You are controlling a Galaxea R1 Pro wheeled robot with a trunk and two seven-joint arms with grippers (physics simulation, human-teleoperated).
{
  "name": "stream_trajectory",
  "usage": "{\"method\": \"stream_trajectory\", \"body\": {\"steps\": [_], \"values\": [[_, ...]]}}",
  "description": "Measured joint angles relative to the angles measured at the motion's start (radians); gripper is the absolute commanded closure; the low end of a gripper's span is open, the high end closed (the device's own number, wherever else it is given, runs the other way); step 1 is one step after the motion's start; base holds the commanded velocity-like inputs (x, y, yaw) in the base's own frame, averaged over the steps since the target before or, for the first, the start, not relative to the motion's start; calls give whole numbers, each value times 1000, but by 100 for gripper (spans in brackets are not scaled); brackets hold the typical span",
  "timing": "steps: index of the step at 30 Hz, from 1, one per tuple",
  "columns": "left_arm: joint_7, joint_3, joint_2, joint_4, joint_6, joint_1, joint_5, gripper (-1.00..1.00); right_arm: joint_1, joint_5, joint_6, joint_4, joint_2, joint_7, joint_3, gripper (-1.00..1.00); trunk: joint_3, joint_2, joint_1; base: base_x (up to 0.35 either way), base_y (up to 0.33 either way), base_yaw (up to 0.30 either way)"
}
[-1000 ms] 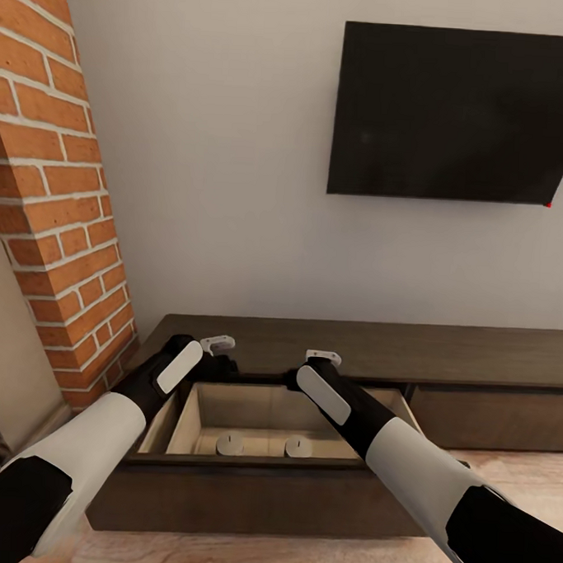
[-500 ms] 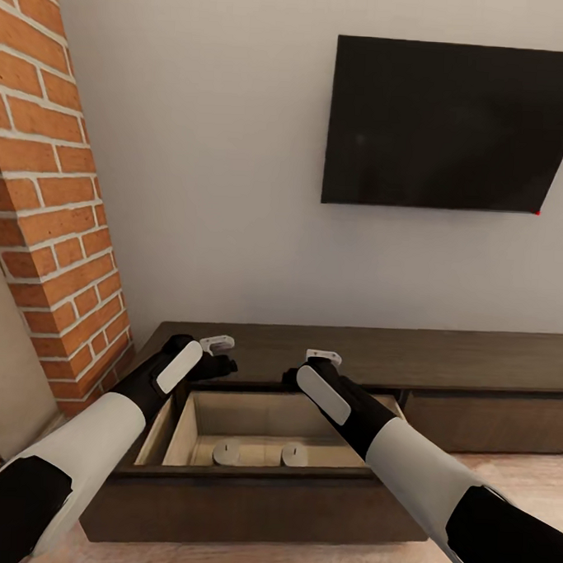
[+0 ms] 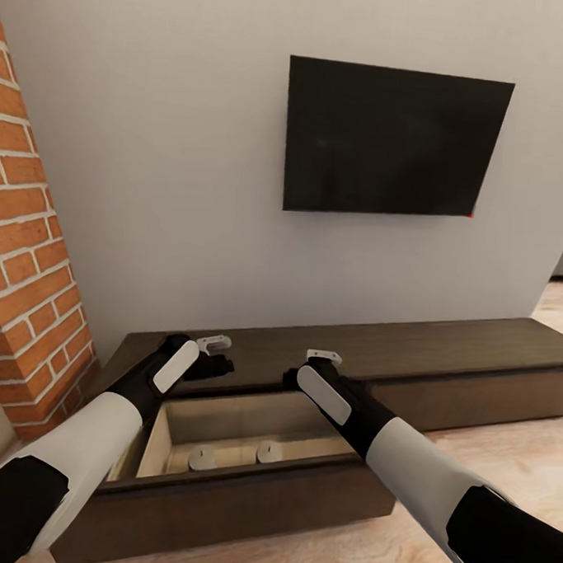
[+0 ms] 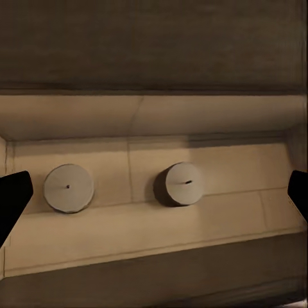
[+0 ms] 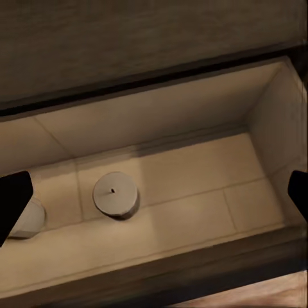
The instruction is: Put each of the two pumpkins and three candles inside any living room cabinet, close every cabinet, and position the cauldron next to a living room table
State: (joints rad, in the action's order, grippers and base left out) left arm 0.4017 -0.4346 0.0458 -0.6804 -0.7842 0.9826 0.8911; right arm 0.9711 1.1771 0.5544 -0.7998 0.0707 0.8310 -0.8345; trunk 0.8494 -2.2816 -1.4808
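**A:** What surrounds the cabinet (image 3: pixel 443 356)?

**B:** A brick column (image 3: pixel 26 276) stands at its left end, a plain pale wall behind it, and a dark blank screen (image 3: pixel 392 139) hangs on that wall above. A wood floor (image 3: pixel 504 450) runs in front. No writing or brand shows on anything.

**A:** And the candles?

**B:** Two candles (image 3: pixel 204 457) (image 3: pixel 269 452) stand upright on the pale floor of the open drawer (image 3: pixel 175 424), side by side but apart, each with a tiny dark wick. In the left wrist view they are the two round tops (image 4: pixel 68 187) (image 4: pixel 185 183). The right wrist view has one in full (image 5: pixel 115 194) and the other half hidden behind a dark fingertip (image 5: pixel 29 218).

**A:** Anything in the way?

**B:** Both arms hang over the drawer. The left gripper (image 3: pixel 217 354) and right gripper (image 3: pixel 310 367) sit above its back edge, at the cabinet top.

**A:** The fingers?

**B:** Spread wide on both, dark tips at the opposite edges of each wrist view, holding nothing.
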Motion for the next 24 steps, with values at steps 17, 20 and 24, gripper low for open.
{"method": "stream_trajectory", "body": {"steps": [17,20,24], "values": [[0,0,0,-21,0,0,0,-100,0,0,0,1,-3,0,0,-100,-37,63,35,0,0,-275],[0,0,0,-22,0,0,0,-100,0,0,0,0,-3,0,0,-100,-39,63,35,0,0,-275],[0,0,0,-23,0,0,0,-100,0,0,0,1,-4,0,0,-100,-41,63,35,0,0,-275]]}}
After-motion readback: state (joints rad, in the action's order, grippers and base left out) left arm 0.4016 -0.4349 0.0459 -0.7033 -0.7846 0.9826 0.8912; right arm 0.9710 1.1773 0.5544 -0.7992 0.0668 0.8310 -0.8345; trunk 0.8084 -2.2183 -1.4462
